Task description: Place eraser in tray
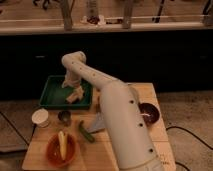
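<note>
Finds the hand [71, 83] low over the tray [52, 95], right above the eraser [76, 95] near the front rim. Cannot tell whether clamped or loose. Risks nudging the eraser over that rim onto the surface [95, 152], or dragging it back out when lifting.

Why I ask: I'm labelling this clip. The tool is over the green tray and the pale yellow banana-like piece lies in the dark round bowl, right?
Not quite. The camera view shows the banana-like piece lying in the orange bowl, not the dark round bowl. The rest holds: the tool is over the green tray.
</note>
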Available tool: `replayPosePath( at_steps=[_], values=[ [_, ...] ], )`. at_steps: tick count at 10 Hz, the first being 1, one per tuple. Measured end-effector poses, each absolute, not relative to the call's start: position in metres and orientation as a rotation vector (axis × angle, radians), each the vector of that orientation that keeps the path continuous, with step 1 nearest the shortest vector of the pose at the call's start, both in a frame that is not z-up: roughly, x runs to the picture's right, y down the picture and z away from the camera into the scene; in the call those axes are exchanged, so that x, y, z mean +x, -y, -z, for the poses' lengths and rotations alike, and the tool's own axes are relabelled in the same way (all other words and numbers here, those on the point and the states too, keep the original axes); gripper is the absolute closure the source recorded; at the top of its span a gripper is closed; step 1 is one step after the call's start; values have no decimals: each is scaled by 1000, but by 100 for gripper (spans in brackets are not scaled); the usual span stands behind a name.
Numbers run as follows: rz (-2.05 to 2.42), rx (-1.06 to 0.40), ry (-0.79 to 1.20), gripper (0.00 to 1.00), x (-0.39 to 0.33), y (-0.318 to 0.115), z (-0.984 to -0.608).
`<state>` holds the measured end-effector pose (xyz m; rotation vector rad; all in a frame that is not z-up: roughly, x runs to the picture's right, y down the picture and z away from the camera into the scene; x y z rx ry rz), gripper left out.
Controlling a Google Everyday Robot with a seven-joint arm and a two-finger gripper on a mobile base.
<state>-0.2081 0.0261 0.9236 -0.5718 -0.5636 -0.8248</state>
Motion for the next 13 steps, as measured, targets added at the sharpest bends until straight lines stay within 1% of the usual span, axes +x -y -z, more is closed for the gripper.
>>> replayPosePath(
  at_steps=[4,8,13],
  values=[
    [789,-596,533,20,-206,-22,-928],
    [786,-631,546,20,-207,-21,-930],
    [796,-627,555,20,-204,-21,-930]
  ],
)
